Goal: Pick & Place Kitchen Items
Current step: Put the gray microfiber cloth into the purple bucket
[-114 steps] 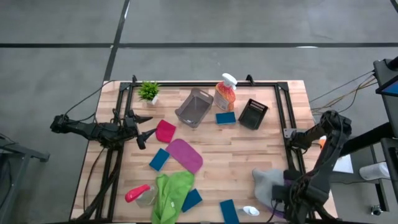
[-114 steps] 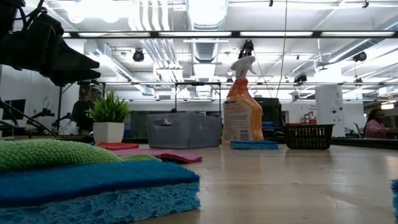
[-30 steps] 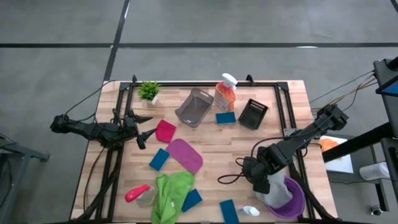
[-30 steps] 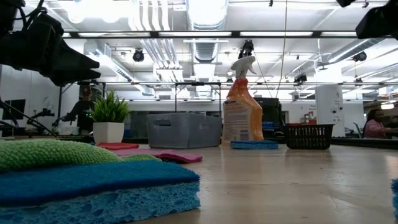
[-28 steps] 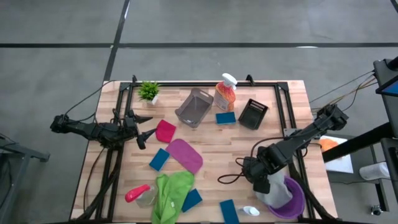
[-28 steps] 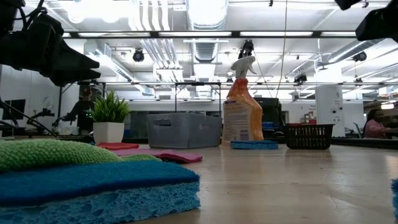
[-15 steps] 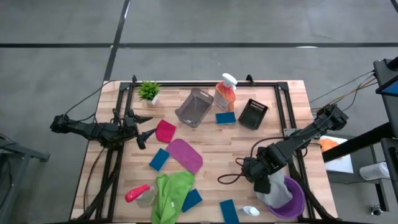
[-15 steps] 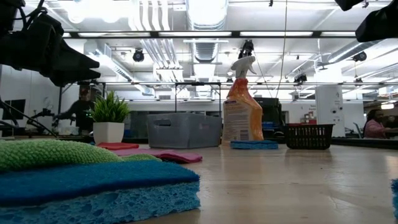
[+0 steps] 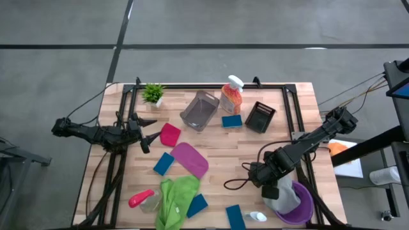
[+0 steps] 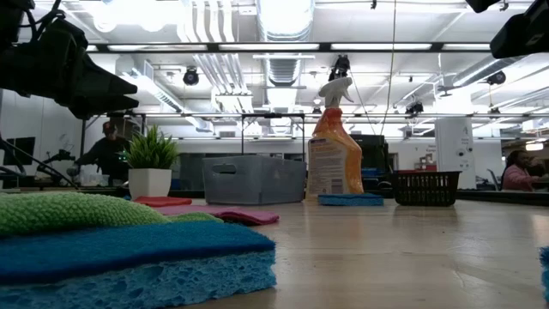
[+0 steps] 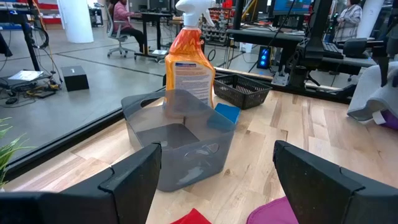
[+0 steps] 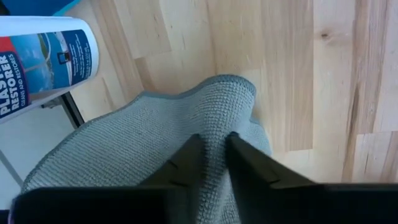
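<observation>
Beside the purple bowl (image 9: 305, 207), my right gripper (image 12: 213, 152) pinches a fold of the grey cloth (image 12: 155, 140) draped over its rim; my left gripper (image 11: 214, 180) waits wide open, facing the grey bin (image 11: 177, 140).

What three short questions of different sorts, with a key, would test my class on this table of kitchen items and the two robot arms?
1. True or false: the orange spray bottle with the white trigger stands upright at the far edge of the wooden table.
2. Multiple choice: the right gripper is pinching which thing? A) a blue sponge B) the grey woven cloth C) the black mesh basket
3. Fill in: the left gripper hangs open near the small ____ cloth, holding nothing.

Key: 1 true; 2 B, its fingers are closed on a fold of the cloth, beside a white-labelled bottle; 3 red.
</observation>
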Available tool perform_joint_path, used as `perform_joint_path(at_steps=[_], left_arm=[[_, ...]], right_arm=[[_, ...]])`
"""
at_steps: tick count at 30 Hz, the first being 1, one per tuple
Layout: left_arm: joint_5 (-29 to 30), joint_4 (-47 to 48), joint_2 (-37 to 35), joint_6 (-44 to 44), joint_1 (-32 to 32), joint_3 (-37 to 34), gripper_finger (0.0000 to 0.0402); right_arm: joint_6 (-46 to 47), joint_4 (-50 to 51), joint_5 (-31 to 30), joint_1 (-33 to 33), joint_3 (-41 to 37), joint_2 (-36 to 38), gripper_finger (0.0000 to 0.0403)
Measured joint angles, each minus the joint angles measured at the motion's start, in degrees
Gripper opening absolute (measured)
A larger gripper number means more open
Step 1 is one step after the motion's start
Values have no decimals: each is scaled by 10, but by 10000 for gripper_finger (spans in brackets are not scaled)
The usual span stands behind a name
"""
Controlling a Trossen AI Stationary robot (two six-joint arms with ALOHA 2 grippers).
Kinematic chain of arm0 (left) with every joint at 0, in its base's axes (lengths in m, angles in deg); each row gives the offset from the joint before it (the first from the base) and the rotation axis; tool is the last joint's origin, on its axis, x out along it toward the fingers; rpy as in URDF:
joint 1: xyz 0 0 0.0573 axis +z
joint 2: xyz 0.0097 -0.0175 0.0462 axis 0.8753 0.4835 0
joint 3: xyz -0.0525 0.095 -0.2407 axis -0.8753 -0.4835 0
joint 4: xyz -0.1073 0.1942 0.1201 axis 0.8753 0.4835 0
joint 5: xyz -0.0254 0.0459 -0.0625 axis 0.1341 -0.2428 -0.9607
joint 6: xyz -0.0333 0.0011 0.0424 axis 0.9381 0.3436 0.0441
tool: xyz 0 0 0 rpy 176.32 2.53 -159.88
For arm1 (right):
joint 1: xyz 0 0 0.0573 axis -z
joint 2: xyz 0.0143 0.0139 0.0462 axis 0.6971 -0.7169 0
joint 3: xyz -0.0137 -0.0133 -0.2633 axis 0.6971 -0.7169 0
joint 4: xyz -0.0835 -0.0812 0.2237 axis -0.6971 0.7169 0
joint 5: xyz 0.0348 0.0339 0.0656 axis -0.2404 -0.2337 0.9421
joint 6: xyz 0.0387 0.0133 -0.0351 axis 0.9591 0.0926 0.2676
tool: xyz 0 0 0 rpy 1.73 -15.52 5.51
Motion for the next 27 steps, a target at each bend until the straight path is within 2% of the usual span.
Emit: perform_joint_path(at_steps=[2, 5, 19, 24, 27], left_arm=[[0, 0, 0, 0, 0, 0, 312], [0, 0, 0, 0, 0, 0, 312], [0, 0, 0, -9, 0, 0, 312], [1, 0, 0, -9, 0, 0, 312], [2, 0, 0, -11, 0, 0, 312]], right_arm=[[-4, 0, -3, 0, 0, 0, 28], [-6, 0, -25, -4, 0, 0, 20], [-15, 3, -151, -63, 80, 11, 18], [2, 5, -224, -117, 100, 36, 18], [18, 6, -295, -153, 106, 56, 18]])
